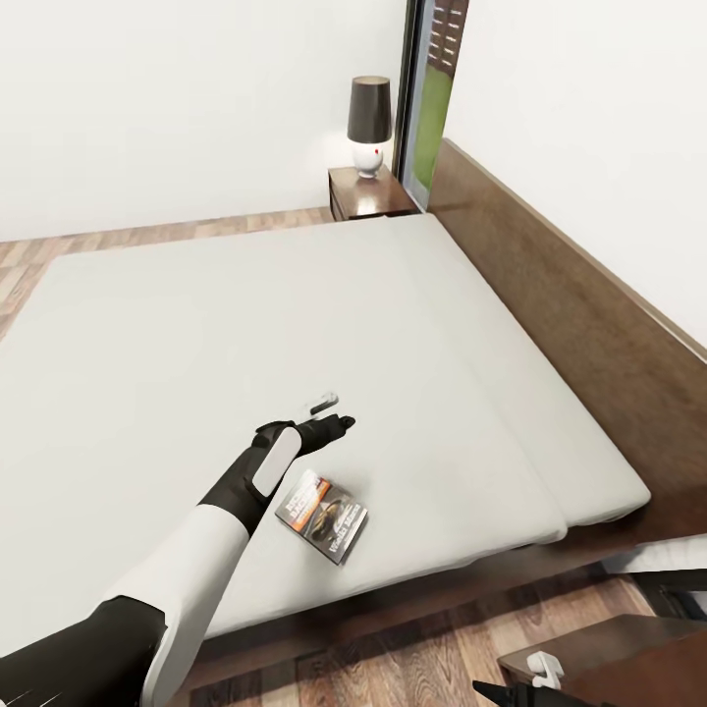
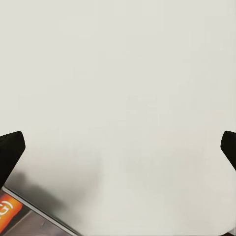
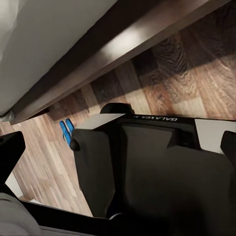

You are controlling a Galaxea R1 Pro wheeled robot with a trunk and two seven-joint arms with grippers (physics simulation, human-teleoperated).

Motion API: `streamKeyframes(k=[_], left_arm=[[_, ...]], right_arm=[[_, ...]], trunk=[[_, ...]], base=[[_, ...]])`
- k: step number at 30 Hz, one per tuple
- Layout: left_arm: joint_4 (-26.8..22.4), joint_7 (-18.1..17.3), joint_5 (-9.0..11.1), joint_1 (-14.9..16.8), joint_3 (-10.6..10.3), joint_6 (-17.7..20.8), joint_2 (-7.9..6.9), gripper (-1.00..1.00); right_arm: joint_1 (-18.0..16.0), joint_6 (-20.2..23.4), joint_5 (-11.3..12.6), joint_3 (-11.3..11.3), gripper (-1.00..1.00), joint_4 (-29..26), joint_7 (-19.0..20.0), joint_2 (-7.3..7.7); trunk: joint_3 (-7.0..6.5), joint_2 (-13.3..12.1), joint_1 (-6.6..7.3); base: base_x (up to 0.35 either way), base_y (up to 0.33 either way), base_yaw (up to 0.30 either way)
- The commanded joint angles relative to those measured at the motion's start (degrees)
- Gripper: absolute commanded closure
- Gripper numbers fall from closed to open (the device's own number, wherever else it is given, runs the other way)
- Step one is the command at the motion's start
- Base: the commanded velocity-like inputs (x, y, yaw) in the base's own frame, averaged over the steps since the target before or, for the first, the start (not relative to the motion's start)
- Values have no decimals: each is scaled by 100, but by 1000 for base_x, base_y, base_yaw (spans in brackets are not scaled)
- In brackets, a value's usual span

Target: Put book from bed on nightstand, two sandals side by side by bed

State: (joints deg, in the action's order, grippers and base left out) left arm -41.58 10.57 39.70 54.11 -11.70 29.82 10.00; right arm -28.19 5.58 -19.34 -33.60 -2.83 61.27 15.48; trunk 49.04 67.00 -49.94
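The book (image 1: 322, 516) lies flat on the bed's grey mattress (image 1: 196, 334) near its front edge, dark cover with an orange stripe. My left gripper (image 1: 332, 412) hovers open just beyond the book, close to the mattress. In the left wrist view its fingertips (image 2: 10, 152) stand wide apart over bare mattress, with a corner of the book (image 2: 14, 216) at the frame's edge. The two blue sandals (image 3: 66, 130) lie side by side on the wood floor close to the bed frame (image 3: 113, 49). My right gripper (image 3: 118, 152) is open and empty, low over my own black base.
A nightstand (image 1: 368, 191) with a dark-shaded lamp (image 1: 369, 123) stands at the far end of the headboard (image 1: 570, 295). Another dark brown wooden top (image 1: 609, 643) sits at the near right corner. Wood-plank floor (image 1: 393, 658) runs along the bed's front edge.
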Motion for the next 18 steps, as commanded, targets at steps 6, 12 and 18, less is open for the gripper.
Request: streamKeyframes(k=[6, 12, 18], left_arm=[[-8, 51, 59, -1, -7, 15, 0, -100], [-8, 51, 62, -5, -7, 15, 0, -100], [-8, 57, 62, -6, -7, 15, 0, -100]], right_arm=[[-1, 64, -34, -50, -100, -7, 25, 0], [-1, 61, -34, -49, -100, -7, 25, 3], [-2, 65, -34, -50, -100, -7, 27, 5]], trunk=[[112, 245, -132], [220, 485, -264], [327, 726, -396]], base=[[0, 0, 0], [0, 0, 0], [0, 0, 0]])
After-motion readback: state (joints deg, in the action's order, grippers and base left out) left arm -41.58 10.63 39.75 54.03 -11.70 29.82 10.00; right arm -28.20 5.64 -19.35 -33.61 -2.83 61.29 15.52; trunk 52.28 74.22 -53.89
